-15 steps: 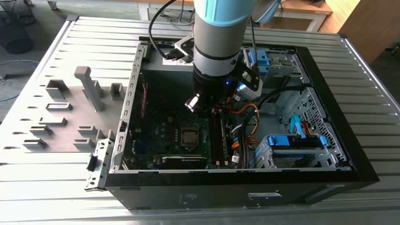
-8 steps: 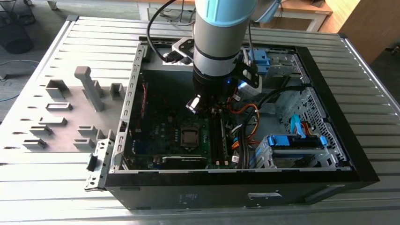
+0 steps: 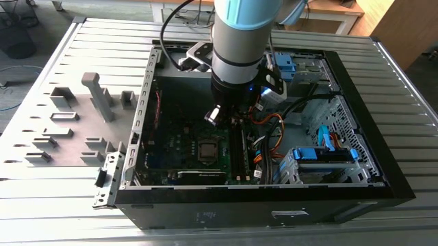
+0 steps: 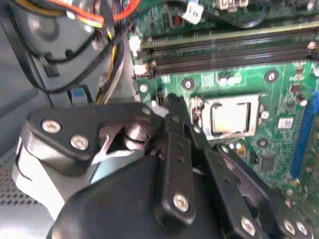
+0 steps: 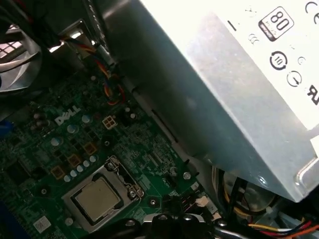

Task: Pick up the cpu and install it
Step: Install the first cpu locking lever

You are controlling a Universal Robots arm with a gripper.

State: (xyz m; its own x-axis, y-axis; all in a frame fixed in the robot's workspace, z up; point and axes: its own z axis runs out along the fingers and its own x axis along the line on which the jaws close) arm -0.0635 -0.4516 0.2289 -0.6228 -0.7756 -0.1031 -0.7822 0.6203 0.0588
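Exterior view: arm reaches down into the open computer case, gripper low over the motherboard, near the memory slots.
Cpu: square chip w/ metal top, sits flat in its socket on the board; also in first wrist view and exterior view.
Why there: chip lies square inside the socket bracket, so prob. already seated; can't tell if the bracket is latched.
Jaws: pressed together; in second wrist view the black linkage covers the tips. Nothing seen held.
Cpu vs jaws: chip is apart from the gripper, just beside the linkage end in second wrist view, not between the jaws.
Nearby: grey power supply stands next to the board; cable bundle alongside the arm.
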